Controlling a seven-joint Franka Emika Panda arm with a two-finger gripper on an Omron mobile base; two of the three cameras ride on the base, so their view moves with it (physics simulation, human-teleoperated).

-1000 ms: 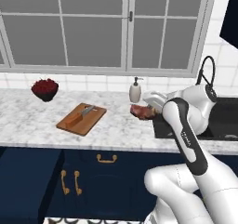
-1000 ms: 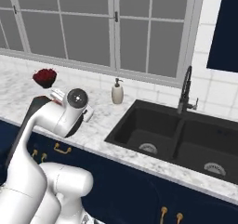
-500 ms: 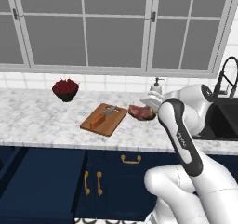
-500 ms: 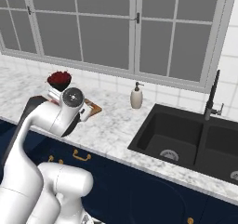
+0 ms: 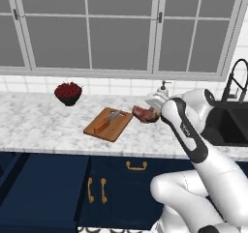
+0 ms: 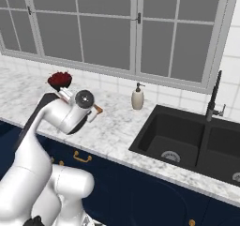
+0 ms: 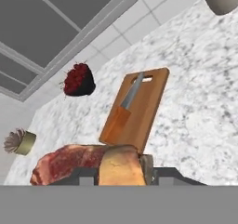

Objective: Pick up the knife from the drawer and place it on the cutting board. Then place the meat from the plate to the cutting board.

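meat [image 7: 69,162] clamped between narrowed jaws of the gripper [image 7: 122,171], held above the marble counter [image 5: 43,125] just right of the cutting board [image 5: 109,124], knife [image 5: 107,120] lying on that board (blade toward the window), berry bowl [image 5: 68,93] far left

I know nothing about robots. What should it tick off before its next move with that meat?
1. Knife lying on the cutting board: ok.
2. Meat gripped by the end effector, off the counter: ok.
3. Bare board beside the knife for the meat: ok.
4. Meat above the board: not ok, it hangs past the board's right edge.
5. Berry bowl away from the board: ok.
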